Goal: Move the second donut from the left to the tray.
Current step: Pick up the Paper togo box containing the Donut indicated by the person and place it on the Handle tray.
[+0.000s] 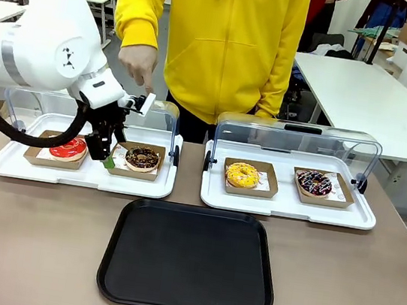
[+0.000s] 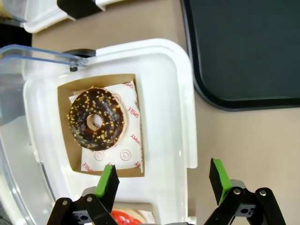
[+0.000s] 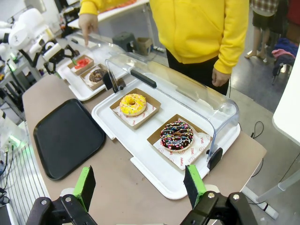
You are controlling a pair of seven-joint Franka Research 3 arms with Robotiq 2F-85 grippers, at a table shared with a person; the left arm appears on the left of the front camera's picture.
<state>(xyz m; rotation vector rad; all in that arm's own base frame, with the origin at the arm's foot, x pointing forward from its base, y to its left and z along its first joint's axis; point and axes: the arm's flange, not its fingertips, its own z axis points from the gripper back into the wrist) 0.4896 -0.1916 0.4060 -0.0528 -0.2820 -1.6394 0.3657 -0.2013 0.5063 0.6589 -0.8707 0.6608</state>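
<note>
One black tray (image 1: 188, 260) lies nearest. At its eleven o'clock the left gripper (image 1: 103, 154) hangs fingers-down, jaws spread wide and holding nothing. It is just at nine o'clock of the second donut from the left (image 1: 142, 158), which sits in its cardboard holder (image 1: 156, 173) on the left one of two white trays (image 1: 12, 163). There are four donuts in all, two to a white tray. The right gripper (image 3: 140, 185) hovers with jaws wide too, empty. Beyond, at twelve o'clock of the left gripper, a person's hand (image 1: 138, 64) points down.
</note>
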